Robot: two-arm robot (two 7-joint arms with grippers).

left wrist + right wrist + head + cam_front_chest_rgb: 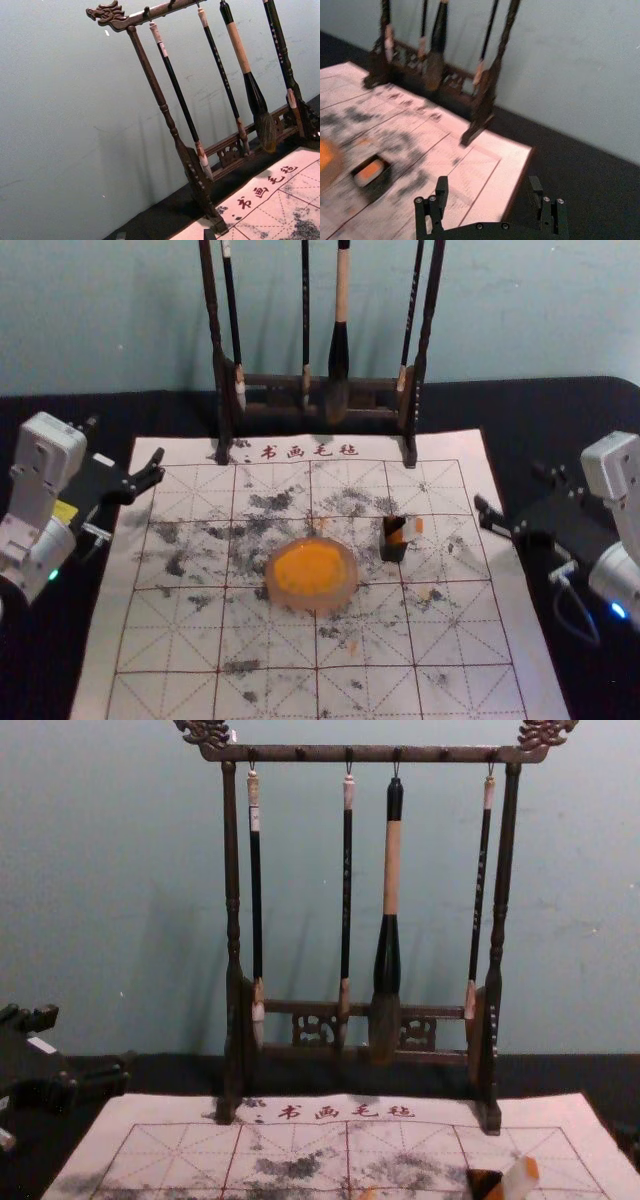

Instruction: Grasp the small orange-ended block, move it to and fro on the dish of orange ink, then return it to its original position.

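Sitting nearest, the orange ink dish point(292, 601); beyond, rightward, the orange-ended block point(517, 1180) leans in its black holder point(393, 550). Right gripper point(488, 182) and left gripper point(88, 1043) flank the mat point(485, 680), fingers wide, empty. Grasp, strokes, return: all apparently to come!

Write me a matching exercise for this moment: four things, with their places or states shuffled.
1. Orange-ended block
2. Dish
3. Thickest brush
4. Right tool

A. Hangs from the wooden rack
B. Open, by the mat's right edge, opposite the left tool
C. Leans in the black holder
D. Contains orange ink

Pairs: 1-C, 2-D, 3-A, 4-B
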